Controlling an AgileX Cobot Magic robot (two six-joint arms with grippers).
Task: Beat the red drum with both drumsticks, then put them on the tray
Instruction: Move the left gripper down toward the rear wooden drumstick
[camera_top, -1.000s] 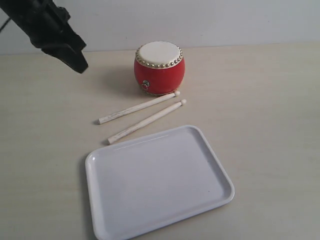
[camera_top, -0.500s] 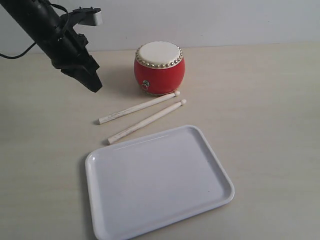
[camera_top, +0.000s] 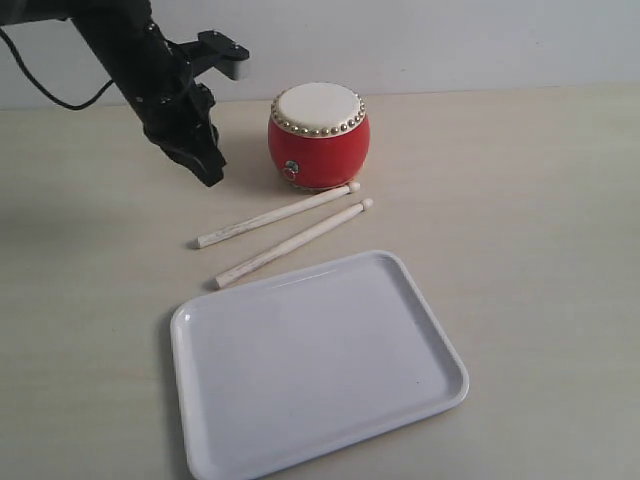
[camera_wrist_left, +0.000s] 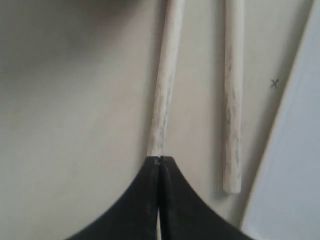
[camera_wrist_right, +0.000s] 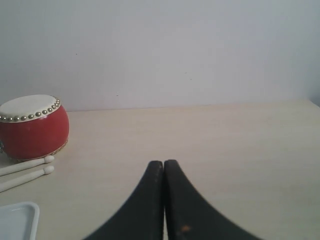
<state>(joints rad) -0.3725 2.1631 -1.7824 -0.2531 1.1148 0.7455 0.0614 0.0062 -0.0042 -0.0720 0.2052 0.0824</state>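
Between drumstick and tray, one small cross

The left gripper has swung in from the far left, lower and closer to the red drum. Its tip now hangs near the drumsticks.

Drumsticks side by side, between drum behind and tray in front

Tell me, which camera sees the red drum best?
The exterior view: the whole drum shows, with cream top, studs and side ring. The right wrist view catches it from the side, partly cut off. The left wrist view shows no drum.
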